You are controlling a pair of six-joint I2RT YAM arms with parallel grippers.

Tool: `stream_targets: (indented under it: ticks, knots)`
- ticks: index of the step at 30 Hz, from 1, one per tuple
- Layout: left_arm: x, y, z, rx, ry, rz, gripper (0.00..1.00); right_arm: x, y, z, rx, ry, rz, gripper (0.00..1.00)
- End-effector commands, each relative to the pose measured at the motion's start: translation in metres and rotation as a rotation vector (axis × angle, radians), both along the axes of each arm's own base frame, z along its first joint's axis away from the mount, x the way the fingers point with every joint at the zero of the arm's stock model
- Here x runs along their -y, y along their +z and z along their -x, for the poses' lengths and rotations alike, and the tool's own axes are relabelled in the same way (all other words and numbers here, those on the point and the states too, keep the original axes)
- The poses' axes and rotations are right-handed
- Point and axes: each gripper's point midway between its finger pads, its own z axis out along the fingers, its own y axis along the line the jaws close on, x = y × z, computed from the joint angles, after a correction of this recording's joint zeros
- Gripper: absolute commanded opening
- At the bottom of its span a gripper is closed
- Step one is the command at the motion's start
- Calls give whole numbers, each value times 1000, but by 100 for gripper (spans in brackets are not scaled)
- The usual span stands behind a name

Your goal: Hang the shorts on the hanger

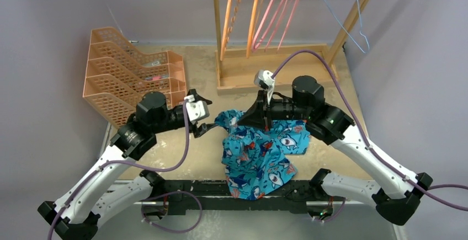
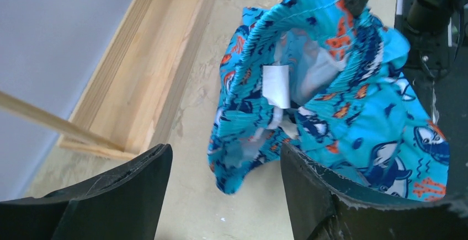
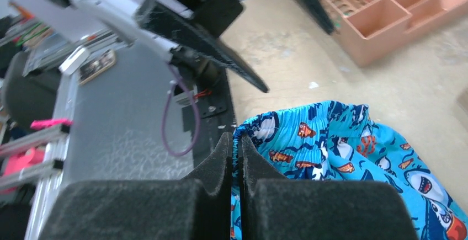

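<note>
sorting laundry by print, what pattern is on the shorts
The shorts are turquoise-blue with sharks and small orange fish; clearest in the left wrist view.

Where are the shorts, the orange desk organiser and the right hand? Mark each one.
shorts (image 1: 256, 160): top view, middle of the printed fabric.
orange desk organiser (image 1: 122, 65): top view, a divider wall.
right hand (image 3: 236, 140): right wrist view, between its fingertips.

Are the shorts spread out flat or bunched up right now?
Bunched up: the shorts lie crumpled, one waistband edge pinched in the shut right gripper.

shorts (image 1: 256, 157): turquoise, shark-print, crumpled, waistband raised | hanger (image 1: 269, 14): pink, hanging
</note>
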Motion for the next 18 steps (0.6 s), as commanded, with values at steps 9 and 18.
stream_targets:
  ticks: [9,18]
  knots:
    - [17,22,-13,-260,130,320,65,21,88,21,240,20,-158,0]
    - [-33,-15,-38,-498,591,527,67,23,63,-13,107,-190,-122,0]
